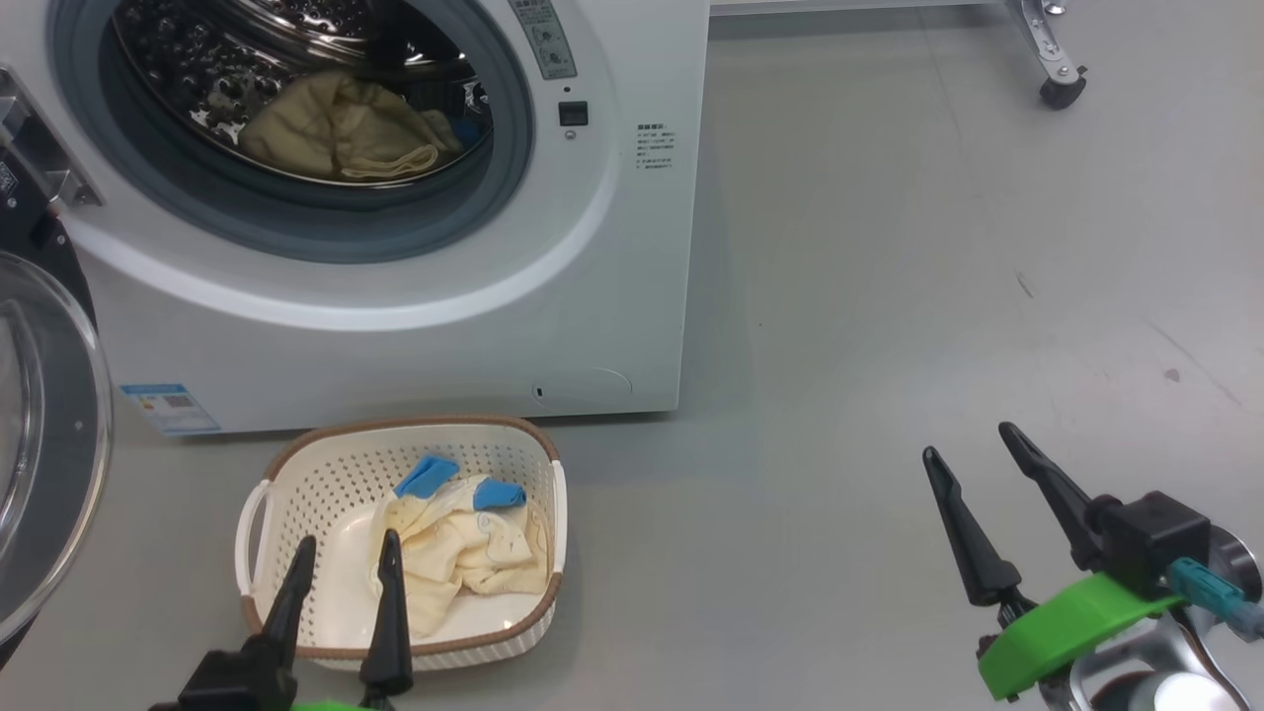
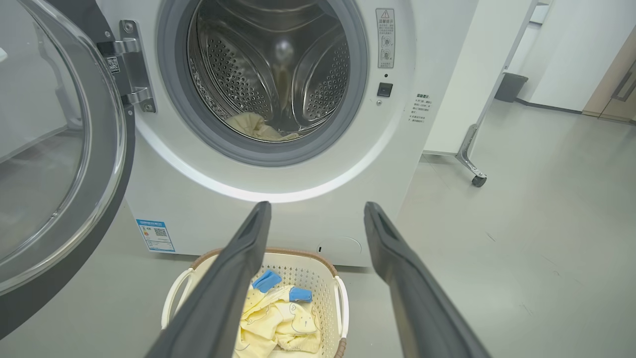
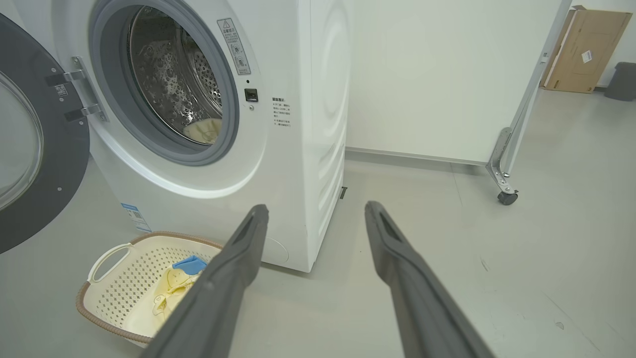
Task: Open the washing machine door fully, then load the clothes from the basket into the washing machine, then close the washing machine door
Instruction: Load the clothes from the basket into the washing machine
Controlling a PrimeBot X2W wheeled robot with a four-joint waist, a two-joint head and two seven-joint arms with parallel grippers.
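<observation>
The white washing machine (image 1: pixel 612 296) has its door (image 1: pixel 49 434) swung wide open to the left. A cream garment (image 1: pixel 336 128) lies inside the steel drum. On the floor in front stands the cream basket (image 1: pixel 296 494) holding pale yellow clothes (image 1: pixel 464 548) with blue patches. My left gripper (image 1: pixel 346 553) hangs open over the basket's near edge, beside the clothes, with nothing between its fingers. My right gripper (image 1: pixel 973 439) is open and empty over the bare floor at the right. The left wrist view looks ahead at the washing machine, with the basket (image 2: pixel 318 268) and clothes (image 2: pixel 278 318) at the bottom.
A wheeled metal leg (image 1: pixel 1057 69) of a white partition stands on the floor at the back right. A cardboard box (image 3: pixel 586 49) and a dark bin (image 3: pixel 623 79) sit far off. The open door (image 2: pixel 54 164) juts out on the left.
</observation>
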